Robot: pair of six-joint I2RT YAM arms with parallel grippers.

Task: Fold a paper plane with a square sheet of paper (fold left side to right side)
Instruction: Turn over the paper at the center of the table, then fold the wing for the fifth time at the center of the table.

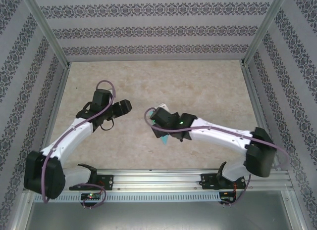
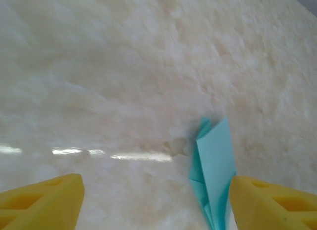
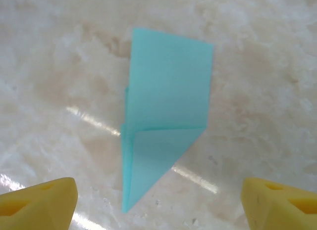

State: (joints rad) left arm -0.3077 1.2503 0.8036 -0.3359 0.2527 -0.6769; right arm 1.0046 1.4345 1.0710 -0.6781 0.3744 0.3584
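- Nearest the arm bases, the right arm's black two-finger tool [image 3: 158, 209] hangs over the desk with its yellow fingers [image 3: 37, 204] spread wide apart and nothing between them
- Just ahead of it and below lies the thin teal-blue folded paper [image 3: 166, 106], a narrow pointed shape with a crease across it, flat on the pale beige marbled desk [image 1: 198, 86] near the middle; from overhead, only a teal tip below and a bit at the upper left show from under the right wrist
- Its long axis runs away from the right tool: the pointed tip is nearest, inside the span of the fingers but off toward the left of that view, and the wide slanted end is farthest
- So the gap between the fingers lies across the paper's length, not along it
- A little further up and to the left, the left arm's tool [image 2: 156, 205] is likewise spread open and empty; the paper sits low at the right of its view, just beside one yellow finger, between the two
- Judged from this, the right tool is the nearer and better centred; the left would have to shift toward its partner to press or pinch an edge
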